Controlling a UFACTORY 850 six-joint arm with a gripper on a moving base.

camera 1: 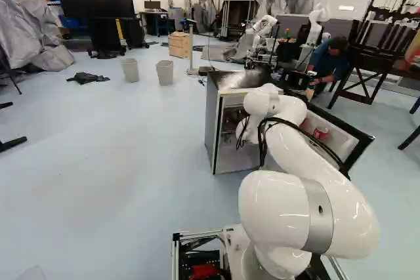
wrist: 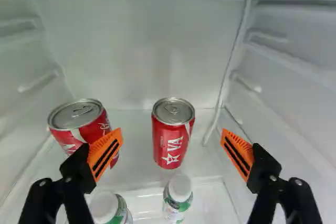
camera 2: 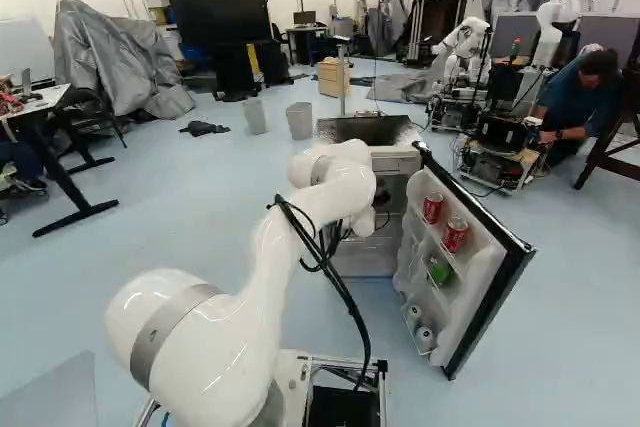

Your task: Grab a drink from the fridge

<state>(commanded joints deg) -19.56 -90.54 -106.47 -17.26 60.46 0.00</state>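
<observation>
In the wrist view my gripper [wrist: 172, 136] is open inside the fridge. A red can [wrist: 173, 142] stands upright on the shelf ahead, centred between the spread fingers and apart from both. Another red can [wrist: 79, 121] is partly covered by one finger's orange pad [wrist: 105, 153]. Two white-capped bottles, one [wrist: 179, 195] below the middle can and one [wrist: 105, 209] beside it, are nearer the gripper. The small fridge [camera 1: 212, 119] has its door [camera 2: 490, 292] swung open. Both base views hide the gripper behind the arm and fridge.
The open door holds two red cans [camera 2: 455, 234], a green item [camera 2: 440, 270] and silver cans low down. Fridge walls [wrist: 294, 93] flank the gripper, with a ledge above. Beyond the fridge are bins [camera 1: 165, 72], another robot [camera 2: 466, 42] and a wooden box [camera 1: 178, 44].
</observation>
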